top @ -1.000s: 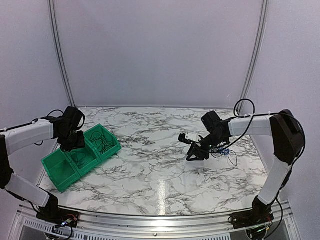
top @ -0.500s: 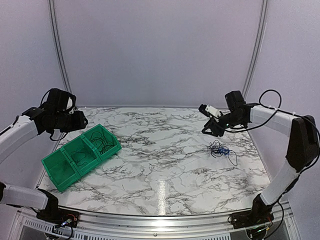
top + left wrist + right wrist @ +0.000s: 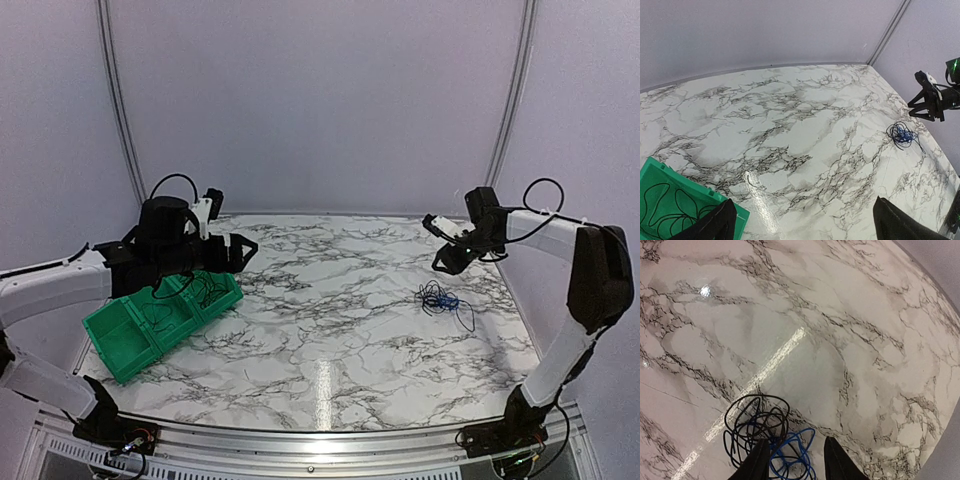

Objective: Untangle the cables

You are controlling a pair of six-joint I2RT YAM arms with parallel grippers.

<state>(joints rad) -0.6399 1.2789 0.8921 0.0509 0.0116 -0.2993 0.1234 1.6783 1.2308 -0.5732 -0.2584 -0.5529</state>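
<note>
The cables (image 3: 438, 298) lie as a small tangle of thin black and blue wires on the marble table (image 3: 320, 330), right of centre. In the right wrist view the black loops (image 3: 756, 426) sit left of the blue loops (image 3: 795, 452), just below the fingers. My right gripper (image 3: 443, 262) hangs above and behind the tangle, open and empty; it also shows in the right wrist view (image 3: 796, 462). My left gripper (image 3: 243, 252) is open wide and empty, raised over the table's left part. The left wrist view (image 3: 802, 227) shows the tangle (image 3: 901, 135) far off to the right.
A green three-compartment bin (image 3: 130, 358) stands at the left, under the left arm, with thin black wires (image 3: 205, 285) in its far compartments. Its corner (image 3: 702, 192) shows in the left wrist view. Curtain walls enclose the table's back and sides.
My right gripper has lifted away from the tangle and drawn back to the far right; the tangle stays on the table. My left gripper has risen from low over the bin and swung right, to just past its far end.
</note>
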